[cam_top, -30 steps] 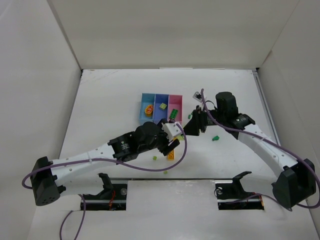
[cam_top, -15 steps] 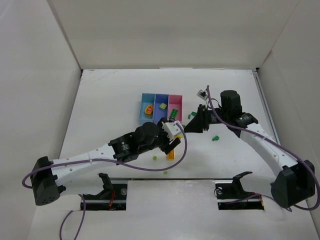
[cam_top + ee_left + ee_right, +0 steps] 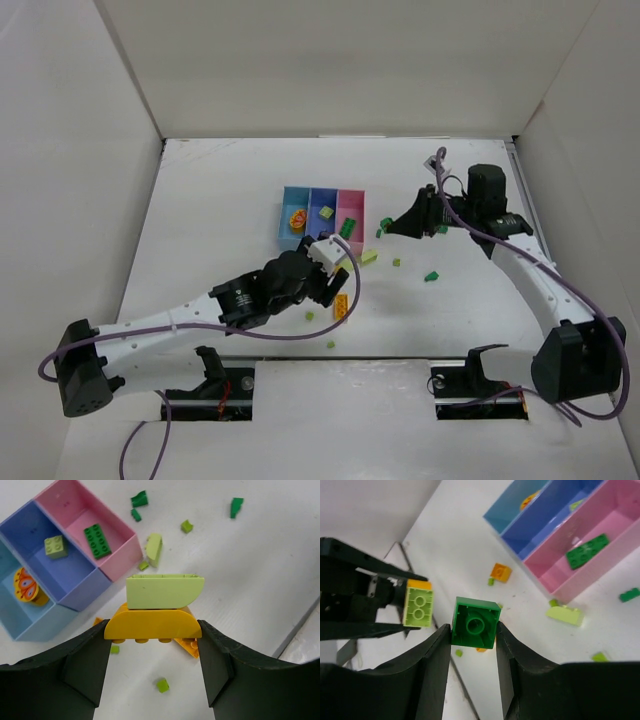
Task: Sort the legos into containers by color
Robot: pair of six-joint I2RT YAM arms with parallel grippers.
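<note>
Clamped in the right gripper (image 3: 474,630), jaws narrow on two opposite sides: a dark green brick (image 3: 475,622), hollow underside toward the wrist camera, held in the air well to the right of the containers (image 3: 284,192). Pinched in the left gripper (image 3: 152,640), jaws part-way open across the ends: an orange arched brick (image 3: 152,625) with a lime green curved piece (image 3: 164,591) stuck on top, hanging above the table near the pink bin (image 3: 122,555).

Likely light, rigid and slick plastic, so prone to twisting or popping out of a pinch. Best gripped square on flat parallel faces, never on the curved top. Probably calls for splitting the orange-lime pair before binning.

Already binned: a dark green plate (image 3: 97,534) in pink, a lime brick (image 3: 55,546) in the periwinkle bin (image 3: 82,587), a round yellow-red piece (image 3: 27,582) in the light blue bin (image 3: 30,627). Loose around: a lime wedge (image 3: 154,549) just beside the pink wall, dark green bits (image 3: 139,500) beyond, an orange plate (image 3: 189,647) below the held pair. Hard to judge from above the room over the bins for both arms at once
</note>
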